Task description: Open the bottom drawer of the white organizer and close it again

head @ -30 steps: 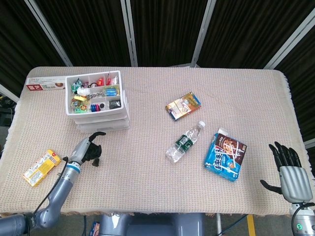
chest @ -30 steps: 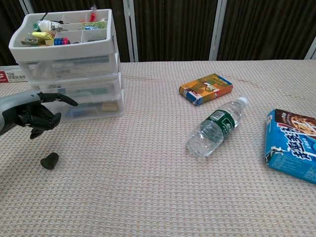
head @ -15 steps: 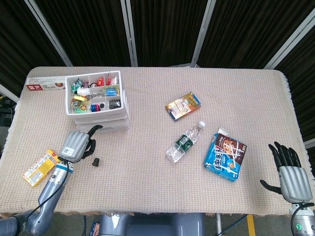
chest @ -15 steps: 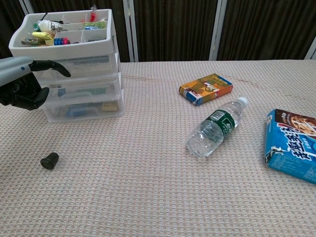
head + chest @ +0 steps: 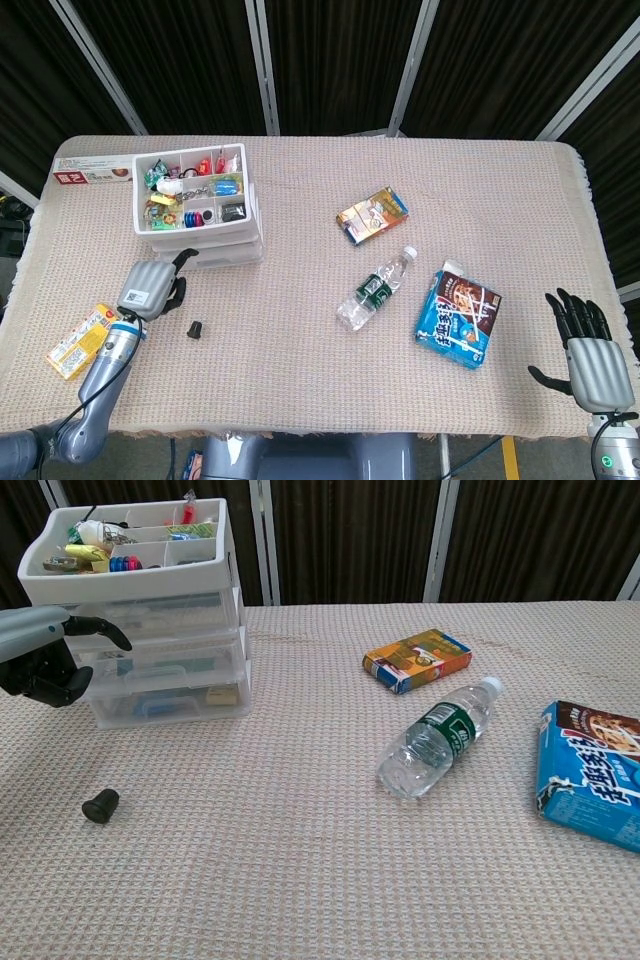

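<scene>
Nearest the robot, at the right front corner of the worktop, which is covered with a beige woven cloth, the right hand rests with its dark fingers spread and nothing in them; only the head view shows it. At the left front edge lies a small yellow snack box. A little further in sits a small black cap-like piece, alone on the cloth. Right of centre lie a blue snack carton and a clear plastic water bottle with a green label, on its side, its white cap pointing away from the robot.

The left hand hovers at the front left of the white plastic three-drawer organizer, fingers curled under with one extended toward the drawer fronts; it holds nothing, and whether it touches the organizer I cannot tell. The bottom drawer sits flush with the ones above it, closed. The open top tray holds small colourful items in compartments.

Beyond the bottle lies an orange printed packet. At the far left edge, behind the organizer, lies a long red-and-white flat box.
</scene>
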You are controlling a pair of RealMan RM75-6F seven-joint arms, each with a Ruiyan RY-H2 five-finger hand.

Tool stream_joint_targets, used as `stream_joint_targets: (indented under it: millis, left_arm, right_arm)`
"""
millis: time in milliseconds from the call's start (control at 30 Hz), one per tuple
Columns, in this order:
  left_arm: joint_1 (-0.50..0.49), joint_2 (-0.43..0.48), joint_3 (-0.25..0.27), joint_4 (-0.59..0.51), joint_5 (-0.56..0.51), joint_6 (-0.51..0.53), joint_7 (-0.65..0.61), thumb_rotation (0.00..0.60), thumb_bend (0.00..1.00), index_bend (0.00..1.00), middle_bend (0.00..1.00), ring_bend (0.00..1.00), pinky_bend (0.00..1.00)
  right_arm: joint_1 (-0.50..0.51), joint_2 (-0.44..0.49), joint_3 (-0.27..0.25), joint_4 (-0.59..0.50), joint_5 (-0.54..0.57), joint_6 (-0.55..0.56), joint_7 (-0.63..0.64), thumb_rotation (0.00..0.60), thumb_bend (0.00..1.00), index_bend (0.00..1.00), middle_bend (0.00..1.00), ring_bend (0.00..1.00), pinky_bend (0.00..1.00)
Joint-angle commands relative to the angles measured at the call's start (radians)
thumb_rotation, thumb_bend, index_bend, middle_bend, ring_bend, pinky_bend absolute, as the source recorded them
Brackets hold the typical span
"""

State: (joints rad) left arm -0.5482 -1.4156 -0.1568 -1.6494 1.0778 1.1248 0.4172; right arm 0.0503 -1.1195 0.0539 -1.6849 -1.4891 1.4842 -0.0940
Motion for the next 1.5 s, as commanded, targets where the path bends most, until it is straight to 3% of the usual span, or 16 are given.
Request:
stream_joint_targets:
  millis: [33,333,600,767,1500]
  left_arm:
    - [-0.004,-0.006,-0.003,0.012,-0.021,-0.01,0.007,0.6,0.68,0.21,0.97,0.86,0.77]
    - [-0.007,-0.013,-0.004,0.028,-0.06,-0.024,0.007,0.6,0.68,0.22,0.97,0.86,0.77]
    - [-0.007,-0.011,-0.008,0.024,-0.085,-0.034,-0.006,0.6,0.69,0.38,0.97,0.86,0.77]
    - [-0.001,0.0,-0.018,0.002,-0.09,-0.032,-0.04,0.6,0.69,0.42,0.97,0.86,0.77]
    - [0.04,0.072,0.054,-0.115,-0.029,-0.041,-0.094,0.6,0.69,0.43,0.97,0.86,0.77]
  right_arm:
    - [0.0,0.0,0.0,0.0,0.0,0.0,0.0,0.6,0.01,0.05,0.0,0.0,0.0]
    - [0.0,0.0,0.0,-0.002,0.002,-0.002,-0.001,0.6,0.01,0.05,0.0,0.0,0.0]
    - [0.0,0.001,0.0,-0.002,0.002,-0.002,-0.002,0.6,0.01,0.05,0.0,0.0,0.0]
    - [0.0,0.0,0.0,-0.001,0.001,-0.001,-0.002,0.6,0.01,0.05,0.0,0.0,0.0]
    - [0.0,0.0,0.001,0.002,-0.003,0.003,-0.001,0.6,0.01,0.05,0.0,0.0,0.0]
